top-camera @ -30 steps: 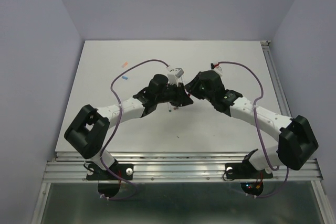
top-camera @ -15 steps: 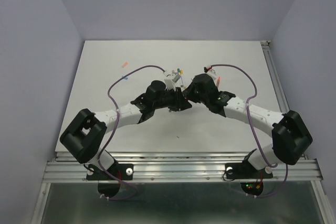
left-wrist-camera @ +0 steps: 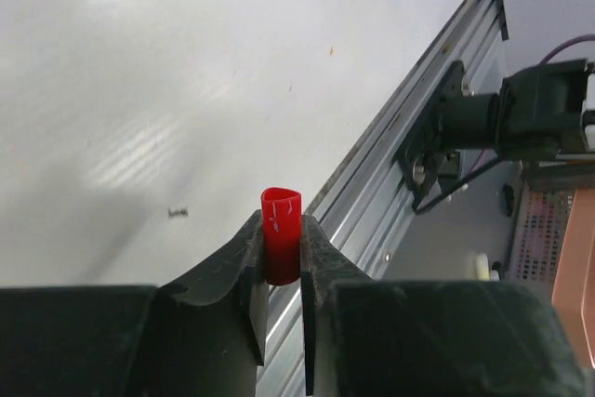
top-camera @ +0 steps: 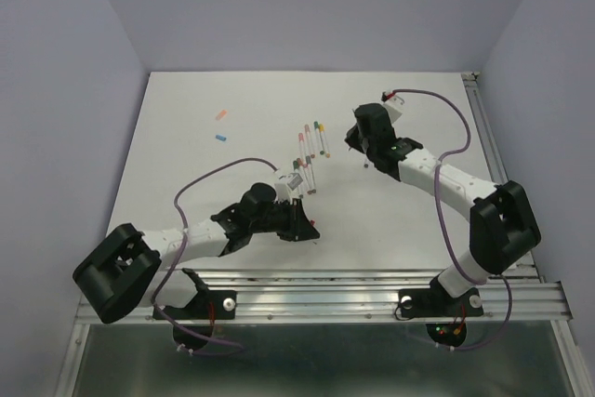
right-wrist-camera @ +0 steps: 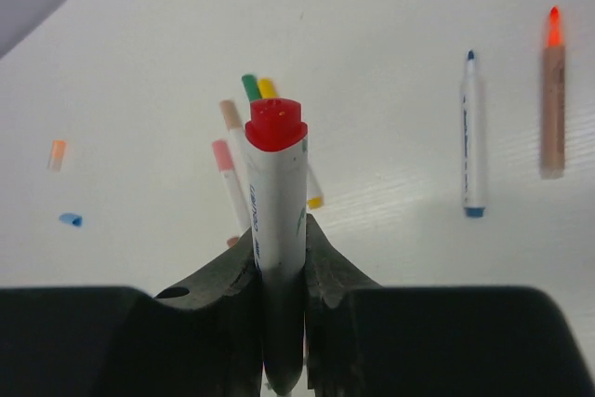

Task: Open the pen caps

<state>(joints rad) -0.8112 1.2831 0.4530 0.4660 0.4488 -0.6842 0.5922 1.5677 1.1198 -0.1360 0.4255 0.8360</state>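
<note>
At the near edge of the table, the left gripper pinches the red cap, which is off its pen. It is best carried inward and lowered flat before release, so it cannot roll over the rail. Farther right, the right gripper clamps the red-ended pen. Lay it clear of the capped pens.

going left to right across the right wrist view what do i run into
orange cap → blue cap → pink-capped pen → red-ended pen held in the fingers → blue-tipped pen → orange-tipped pen
</note>
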